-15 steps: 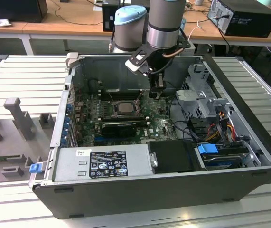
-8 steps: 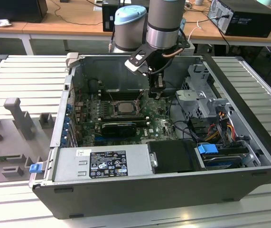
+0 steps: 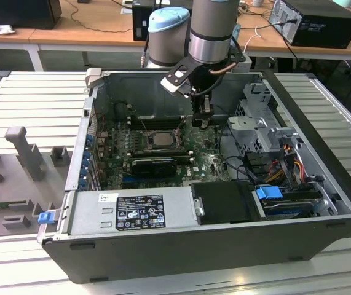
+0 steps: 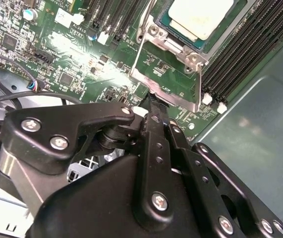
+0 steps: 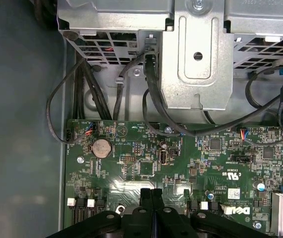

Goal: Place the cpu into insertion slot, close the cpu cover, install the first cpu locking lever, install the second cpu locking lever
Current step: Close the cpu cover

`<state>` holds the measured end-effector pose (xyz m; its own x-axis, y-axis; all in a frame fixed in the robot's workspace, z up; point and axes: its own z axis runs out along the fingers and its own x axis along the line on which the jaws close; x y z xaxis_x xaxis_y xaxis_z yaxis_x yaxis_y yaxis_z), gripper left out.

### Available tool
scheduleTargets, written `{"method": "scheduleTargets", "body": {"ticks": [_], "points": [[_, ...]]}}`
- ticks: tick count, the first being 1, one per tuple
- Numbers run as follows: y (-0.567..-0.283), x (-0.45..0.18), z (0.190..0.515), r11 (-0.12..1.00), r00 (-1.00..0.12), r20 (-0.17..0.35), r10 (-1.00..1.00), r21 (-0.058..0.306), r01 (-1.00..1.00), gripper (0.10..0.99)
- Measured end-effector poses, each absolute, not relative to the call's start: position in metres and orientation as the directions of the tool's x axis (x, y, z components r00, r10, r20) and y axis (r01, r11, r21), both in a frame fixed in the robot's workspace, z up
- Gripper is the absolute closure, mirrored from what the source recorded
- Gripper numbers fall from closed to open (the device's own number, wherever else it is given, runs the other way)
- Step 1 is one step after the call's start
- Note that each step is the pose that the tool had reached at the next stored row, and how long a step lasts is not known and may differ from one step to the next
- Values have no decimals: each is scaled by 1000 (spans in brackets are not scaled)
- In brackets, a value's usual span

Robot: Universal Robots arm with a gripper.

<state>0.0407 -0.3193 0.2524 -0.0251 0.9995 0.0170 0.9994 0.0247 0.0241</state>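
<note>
The cpu (image 4: 200, 15) lies silvery face up in the insertion slot (image 4: 167, 23) on the green board; the exterior view has the cpu (image 3: 161, 139) mid-case. The cpu cover (image 4: 140, 67), a silver frame with a window, is swung open away from the chip towards my gripper. A thin metal lever (image 4: 147, 17) stands raised beside the slot. My gripper (image 4: 153, 106) is shut, with its tip right at the cover's free edge; I cannot tell whether it touches. Seen from outside, the gripper (image 3: 203, 120) hangs just right of the chip. The black fingers (image 5: 146, 196) sit pressed together above the board.
Long black memory slots (image 4: 240, 49) run beside the socket. A metal drive cage (image 5: 196, 54) with black cables (image 5: 151, 89) stands just beyond the board, with a coin battery (image 5: 101, 147) nearby. The power supply (image 3: 138, 212) fills the case's near side.
</note>
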Motion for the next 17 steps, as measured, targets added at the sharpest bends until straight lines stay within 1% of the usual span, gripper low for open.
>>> {"method": "scheduleTargets", "body": {"ticks": [17], "points": [[-319,36,252,25,-25,17,1000,24,999,980]]}}
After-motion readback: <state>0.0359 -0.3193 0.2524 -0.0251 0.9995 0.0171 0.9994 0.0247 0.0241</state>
